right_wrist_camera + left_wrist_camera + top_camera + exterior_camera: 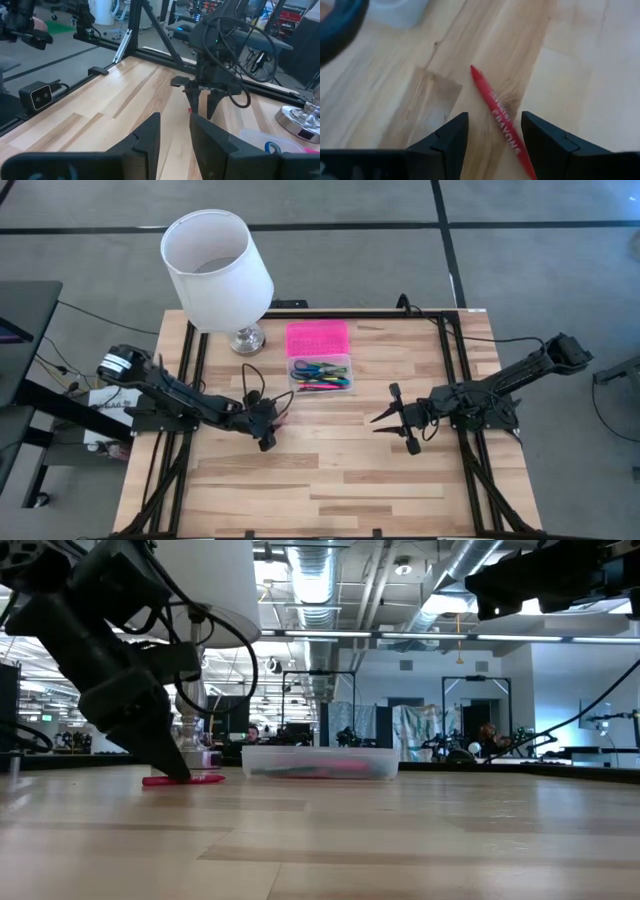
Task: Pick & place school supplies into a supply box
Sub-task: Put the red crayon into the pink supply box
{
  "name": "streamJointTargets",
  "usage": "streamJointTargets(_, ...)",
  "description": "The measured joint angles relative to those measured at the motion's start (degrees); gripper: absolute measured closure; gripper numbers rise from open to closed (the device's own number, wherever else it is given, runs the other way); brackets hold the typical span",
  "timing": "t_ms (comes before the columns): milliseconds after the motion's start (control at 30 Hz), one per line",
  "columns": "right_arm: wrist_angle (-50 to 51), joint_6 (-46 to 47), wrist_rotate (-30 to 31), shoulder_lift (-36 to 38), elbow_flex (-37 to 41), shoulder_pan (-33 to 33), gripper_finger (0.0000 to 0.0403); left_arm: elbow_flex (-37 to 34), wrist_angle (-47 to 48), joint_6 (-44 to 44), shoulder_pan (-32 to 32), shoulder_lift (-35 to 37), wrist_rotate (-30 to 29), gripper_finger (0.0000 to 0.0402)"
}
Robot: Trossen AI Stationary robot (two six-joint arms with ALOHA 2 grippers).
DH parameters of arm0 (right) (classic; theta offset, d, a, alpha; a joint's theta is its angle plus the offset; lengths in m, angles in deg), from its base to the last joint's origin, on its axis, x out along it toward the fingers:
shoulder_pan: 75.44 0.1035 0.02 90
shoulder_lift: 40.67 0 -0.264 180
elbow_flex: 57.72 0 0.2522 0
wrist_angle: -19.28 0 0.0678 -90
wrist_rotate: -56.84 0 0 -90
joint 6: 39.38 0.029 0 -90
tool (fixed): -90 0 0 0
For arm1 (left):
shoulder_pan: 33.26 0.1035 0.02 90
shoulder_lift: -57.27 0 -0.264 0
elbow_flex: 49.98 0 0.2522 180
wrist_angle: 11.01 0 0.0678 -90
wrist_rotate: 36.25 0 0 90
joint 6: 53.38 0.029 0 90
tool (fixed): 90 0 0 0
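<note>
1. Wooden tabletop [330, 470] fills the foreground, bare butcher-block planks.
2. Left gripper [492, 137] hangs low over a red crayon [497, 116] lying flat on the wood, fingers apart on either side of it.
3. Right gripper [398, 423] hovers opposite, fingers slightly apart, empty.
4. Farther back sits the supply box [320, 375], pink lid open, pens and blue-handled scissors [305, 367] inside.
5. Beside it stands a white lamp [218, 265].

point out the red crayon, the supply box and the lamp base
red crayon [497, 112], left wrist view, mid-shaft by the printed lettering
supply box [317, 339], high view, middle of the pink lid
lamp base [246, 339], high view, silver foot
</note>
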Motion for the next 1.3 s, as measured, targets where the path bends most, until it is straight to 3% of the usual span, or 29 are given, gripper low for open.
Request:
streamJointTargets(267, 0.03, 0.00, 0.02, 0.00, 0.00, 0.00, 0.0303, 0.26, -0.39, -0.49, -0.04, -3.69, -1.05, 0.0235)
streamJointTargets(500, 0.07, 0.02, 0.02, 0.00, 0.00, 0.00, 0.0303, 0.58, 2.37, 2.17, 0.01, -3.50, 0.76, 0.0275)
streamJointTargets(1000, 1.00, 1.34, 0.02, 0.00, 0.00, 0.00, 0.0303, 10.02, 21.96, 8.41, 0.03, -3.78, 6.26, 0.0356)
streamJointTargets(1300, 1.18, 1.51, 0.02, 0.00, 0.00, 0.00, 0.0303, 13.34, 25.97, 13.63, 0.00, -3.94, 6.63, 0.0388)
